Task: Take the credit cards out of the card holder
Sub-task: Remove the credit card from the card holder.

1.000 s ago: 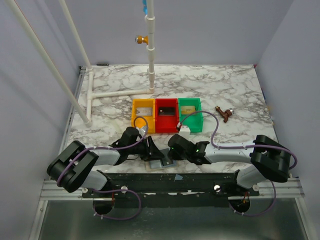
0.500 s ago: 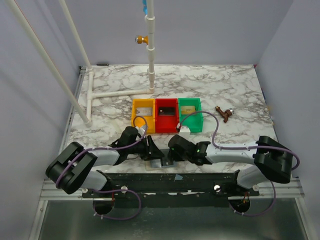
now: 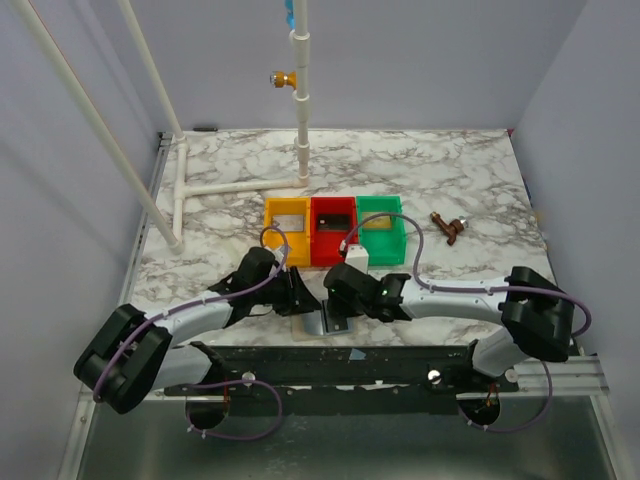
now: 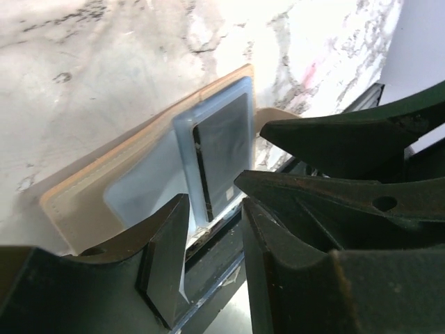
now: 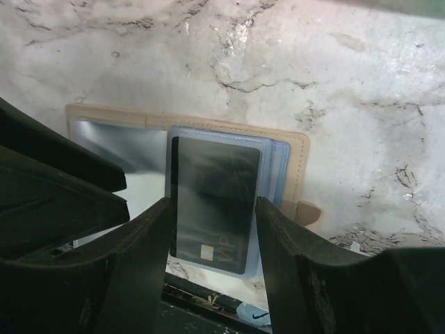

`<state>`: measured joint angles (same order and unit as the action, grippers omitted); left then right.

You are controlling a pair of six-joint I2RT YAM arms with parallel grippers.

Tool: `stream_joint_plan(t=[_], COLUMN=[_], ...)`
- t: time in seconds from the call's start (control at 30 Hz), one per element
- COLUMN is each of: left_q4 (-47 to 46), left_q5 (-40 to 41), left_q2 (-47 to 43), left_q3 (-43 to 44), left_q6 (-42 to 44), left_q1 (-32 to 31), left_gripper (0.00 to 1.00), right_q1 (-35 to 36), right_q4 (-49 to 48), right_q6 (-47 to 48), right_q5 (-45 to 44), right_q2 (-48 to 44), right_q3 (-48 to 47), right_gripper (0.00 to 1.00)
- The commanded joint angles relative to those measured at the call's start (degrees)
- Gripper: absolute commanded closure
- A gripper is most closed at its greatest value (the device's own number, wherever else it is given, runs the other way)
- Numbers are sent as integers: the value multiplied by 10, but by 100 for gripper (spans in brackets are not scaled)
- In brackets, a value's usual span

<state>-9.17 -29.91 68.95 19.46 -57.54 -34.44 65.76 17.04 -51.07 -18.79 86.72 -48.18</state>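
The card holder [image 3: 313, 323] lies open at the table's near edge, with a tan rim [image 5: 295, 167] and grey-blue lining [image 4: 149, 184]. A black card [image 5: 215, 202] marked VIP sits in its clear sleeve and also shows in the left wrist view [image 4: 224, 149]. My right gripper [image 5: 212, 261] is open, its fingers [image 5: 295, 268] standing on either side of the black card's near end. My left gripper [image 4: 212, 250] is open at the holder's near edge, close beside the right gripper's fingers [image 4: 348, 136]. From above, both grippers [image 3: 300, 297] [image 3: 336, 308] meet over the holder.
Yellow [image 3: 270, 232], red [image 3: 318, 238] and green [image 3: 400, 232] trays stand in a row just behind the grippers; the red one holds a dark card. A brown object [image 3: 449, 228] lies to the right. A white pipe frame [image 3: 240, 187] stands at the back left. The table's front rail [image 3: 350, 352] is right below the holder.
My right gripper has stayed over the holder, now straddling the black card. My left gripper has shifted slightly back and left. The holder has stayed in place.
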Motion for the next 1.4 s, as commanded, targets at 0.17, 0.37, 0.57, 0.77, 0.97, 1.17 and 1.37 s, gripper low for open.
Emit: stream_joint_plan(t=[0.17, 0.37, 0.57, 0.77, 0.97, 1.17, 1.37], left_q4=[7, -6, -18, -29, -29, -30, -30], left_q5=[16, 14, 8, 2, -1, -4, -5], left_q2=[31, 52, 64, 66, 66, 69, 66], left_q3=[-14, -16, -16, -17, -17, -17, -17], left_q6=[-3, -3, -4, -5, -1, 3, 3], left_q1=[11, 15, 16, 16, 17, 16, 16], left_gripper=[67, 74, 75, 75, 75, 76, 76], right_q1=[31, 41, 43, 43, 42, 42, 39], right_q4=[61, 95, 92, 60, 18, -24, -41], right_q6=[11, -1, -4, -28, -61, -63, -74], right_q5=[-35, -57, -53, -31, -20, -32, -22], right_q2=[59, 85, 91, 66, 34, -22, -21], right_q3=[-56, -84, -93, -62, -16, 17, 28], right_gripper=[39, 36, 35, 35, 34, 31, 31])
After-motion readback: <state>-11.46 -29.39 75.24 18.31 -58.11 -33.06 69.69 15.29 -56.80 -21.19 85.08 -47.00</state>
